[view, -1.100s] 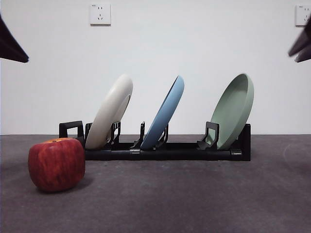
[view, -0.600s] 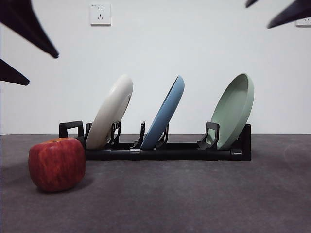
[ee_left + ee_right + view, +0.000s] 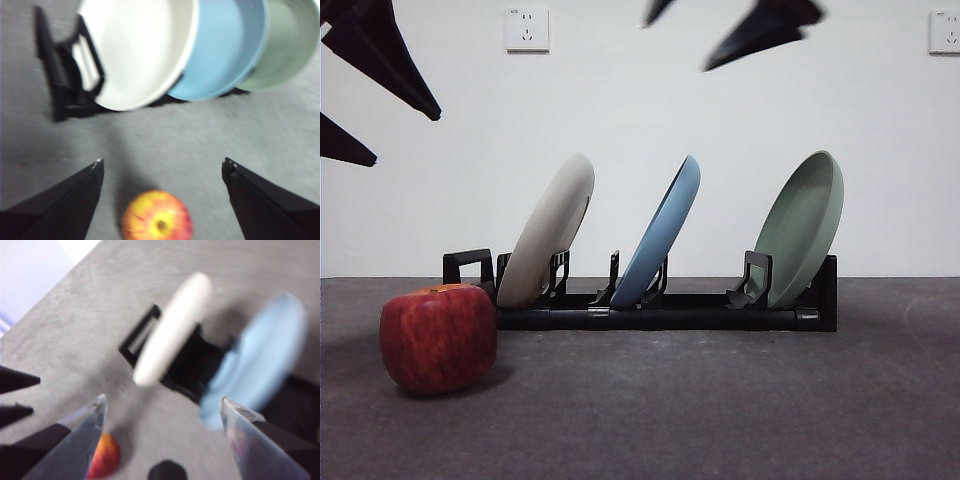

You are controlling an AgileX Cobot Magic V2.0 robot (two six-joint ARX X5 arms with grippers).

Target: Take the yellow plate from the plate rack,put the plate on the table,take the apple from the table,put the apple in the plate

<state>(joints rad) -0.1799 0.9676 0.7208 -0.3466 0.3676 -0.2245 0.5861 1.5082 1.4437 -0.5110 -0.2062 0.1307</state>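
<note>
The yellow plate (image 3: 550,232) (image 3: 145,50) (image 3: 172,327), pale cream, leans in the left slot of the black plate rack (image 3: 665,310) (image 3: 60,75) (image 3: 145,337). On the dark grey table (image 3: 720,400), in front of the rack's left end, rests the red apple (image 3: 438,338) (image 3: 157,217) (image 3: 105,457). My left gripper (image 3: 408,138) (image 3: 162,161) hangs open high above the apple, holding nothing. Open and empty too, my right gripper (image 3: 675,45) (image 3: 162,399) hovers high above the rack, between the yellow plate and the blue one.
A blue plate (image 3: 662,230) (image 3: 225,55) (image 3: 255,360) stands in the rack's middle slot and a pale green plate (image 3: 802,228) (image 3: 285,45) at its right end. A white wall with two sockets rises behind the table.
The right gripper has swept left from the top right corner to above the rack's middle. The left gripper came further in from the top left, then held still.
</note>
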